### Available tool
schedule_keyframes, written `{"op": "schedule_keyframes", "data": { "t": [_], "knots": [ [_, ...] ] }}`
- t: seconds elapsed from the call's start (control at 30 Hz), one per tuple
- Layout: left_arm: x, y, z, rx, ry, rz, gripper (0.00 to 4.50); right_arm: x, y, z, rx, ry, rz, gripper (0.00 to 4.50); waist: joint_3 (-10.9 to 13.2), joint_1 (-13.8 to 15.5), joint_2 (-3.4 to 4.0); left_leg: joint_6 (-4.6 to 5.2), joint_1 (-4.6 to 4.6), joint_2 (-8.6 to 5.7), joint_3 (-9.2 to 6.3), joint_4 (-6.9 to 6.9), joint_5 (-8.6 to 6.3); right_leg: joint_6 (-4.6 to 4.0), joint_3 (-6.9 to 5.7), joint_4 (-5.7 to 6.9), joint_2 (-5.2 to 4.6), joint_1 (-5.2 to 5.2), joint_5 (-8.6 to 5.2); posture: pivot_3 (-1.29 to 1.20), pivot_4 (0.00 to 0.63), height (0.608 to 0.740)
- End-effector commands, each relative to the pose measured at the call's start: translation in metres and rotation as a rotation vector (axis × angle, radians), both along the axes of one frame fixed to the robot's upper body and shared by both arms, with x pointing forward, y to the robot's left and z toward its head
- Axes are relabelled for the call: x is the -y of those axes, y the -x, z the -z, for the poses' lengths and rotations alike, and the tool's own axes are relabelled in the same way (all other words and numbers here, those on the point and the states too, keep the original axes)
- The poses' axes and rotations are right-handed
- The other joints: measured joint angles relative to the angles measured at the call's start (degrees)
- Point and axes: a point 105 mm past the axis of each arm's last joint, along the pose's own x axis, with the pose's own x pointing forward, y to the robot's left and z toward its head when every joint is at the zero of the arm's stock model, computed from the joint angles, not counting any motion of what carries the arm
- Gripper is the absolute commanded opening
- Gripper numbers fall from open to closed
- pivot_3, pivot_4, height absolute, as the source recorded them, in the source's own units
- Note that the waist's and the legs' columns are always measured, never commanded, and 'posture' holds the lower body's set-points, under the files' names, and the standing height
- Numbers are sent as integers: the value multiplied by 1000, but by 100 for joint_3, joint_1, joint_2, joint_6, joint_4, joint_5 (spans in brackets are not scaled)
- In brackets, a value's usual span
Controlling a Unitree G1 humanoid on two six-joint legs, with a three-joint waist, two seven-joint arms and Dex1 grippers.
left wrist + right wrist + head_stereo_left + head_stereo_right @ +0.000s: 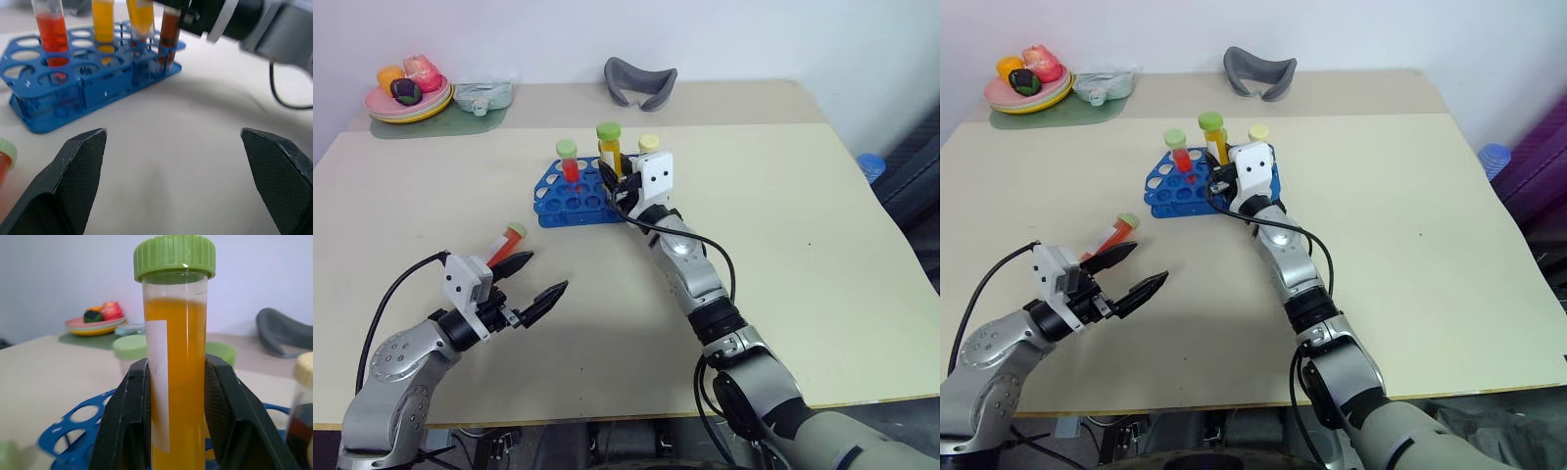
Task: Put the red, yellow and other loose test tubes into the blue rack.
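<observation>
The blue rack (570, 201) stands mid-table. My right gripper (615, 176) is shut on a yellow test tube (176, 382) with a green cap, holding it upright over the rack's right part. In the rack stand a red tube (569, 162) with a green cap, a dark brown tube (168, 36) with a pale cap, and, in the left wrist view, another yellow tube (102, 24). A loose red tube (506, 242) lies on the table just beyond my left gripper (548, 271), which is open and hovers low, near the front edge.
At the far left corner sit a plate of toy fruit (409, 98) on a green mat and a clear container (481, 95). A grey curved object (639, 80) lies at the back. A blue object (869, 164) sits off the table's right edge.
</observation>
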Motion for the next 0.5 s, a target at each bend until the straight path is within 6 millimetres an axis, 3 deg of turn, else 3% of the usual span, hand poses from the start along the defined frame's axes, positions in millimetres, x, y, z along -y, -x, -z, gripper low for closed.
{"op": "schedule_keyframes", "data": {
  "t": [0.03, 0.17, 0.5],
  "knots": [
    [-3, 2, -8, 53, 20, -6, 4500, -7, 2, -17, 74, -42, -26, 931, 0, 1, 0, 0, 0, 0, 0, 0, 0, 0, 0, 1, 0, 0, 0, 0, 150, 735],
    [-3, 2, -7, 70, 19, -8, 4500, -13, -1, -9, 64, -28, -32, 931, 0, -2, 1, -1, 1, 0, 1, 0, 0, 0, 0, 1, 0, 0, 0, 0, 150, 735],
    [-4, 1, -6, 80, 20, -3, 4500, -6, -9, 3, 60, -36, 27, 931, 0, -1, 1, -3, 2, 0, 1, 1, 2, 0, 0, 5, 0, 1, 0, 0, 150, 735]
  ]
}}
